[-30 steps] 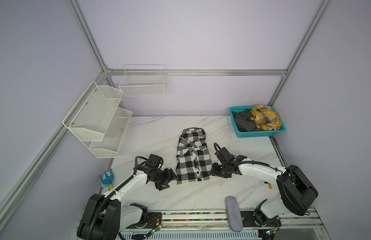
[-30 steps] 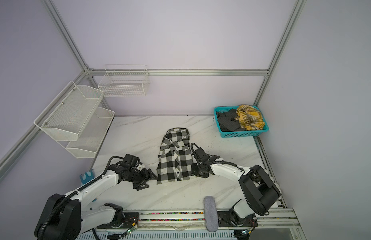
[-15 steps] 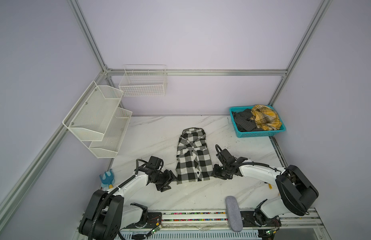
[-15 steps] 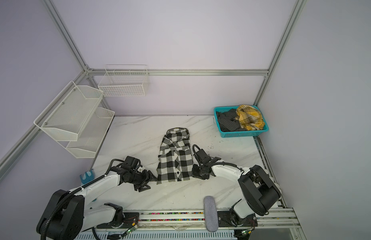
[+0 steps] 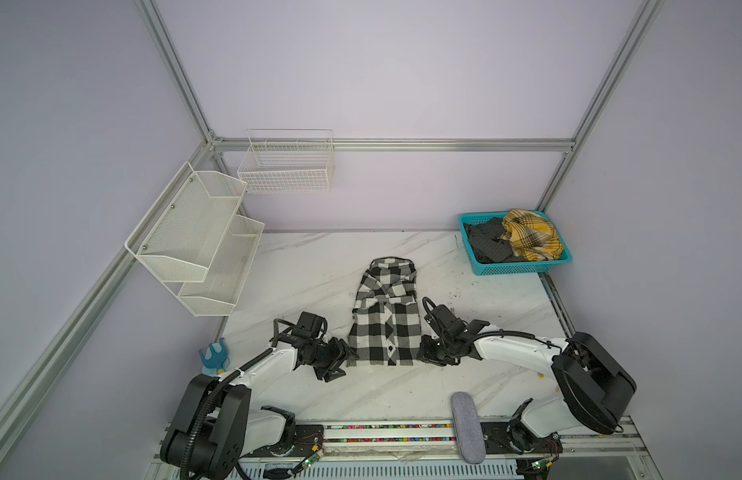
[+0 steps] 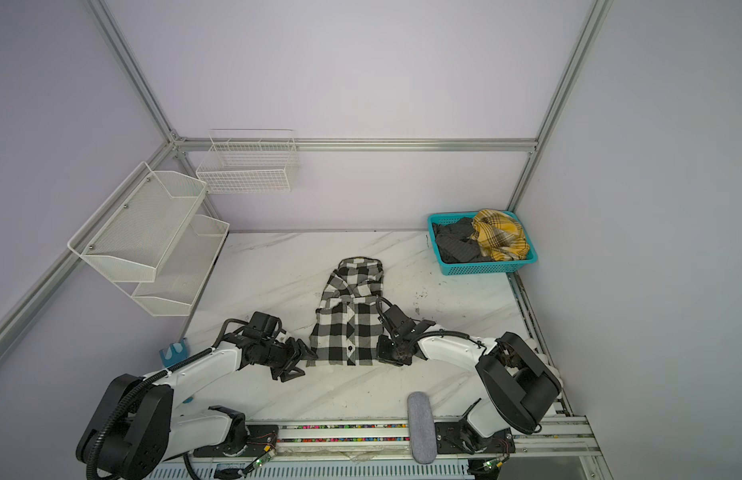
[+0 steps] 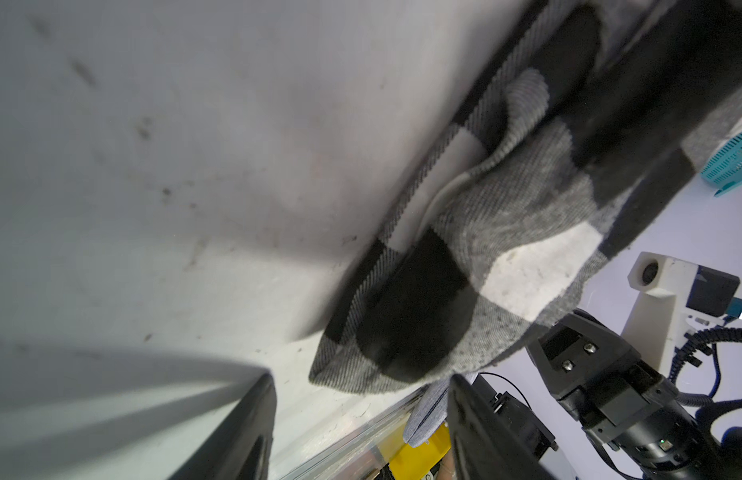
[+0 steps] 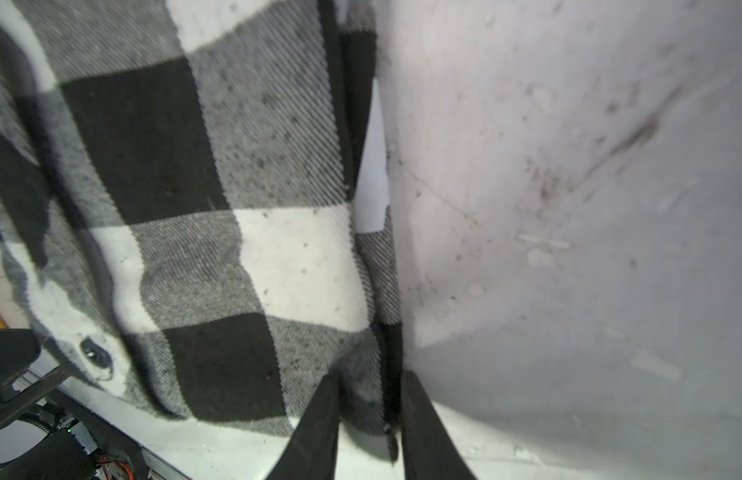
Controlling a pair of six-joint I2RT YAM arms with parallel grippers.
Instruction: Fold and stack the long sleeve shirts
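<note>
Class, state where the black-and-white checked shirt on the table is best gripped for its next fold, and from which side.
Grip the checked shirt at its two near hem corners, coming in low from each outer side. It lies flat, collar at the far end, so only those loose corners give a lip.

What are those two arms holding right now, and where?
The right end effector pinches the black-and-white checked cloth shirt at its near right hem corner; the left end effector is open, holding nothing.
</note>
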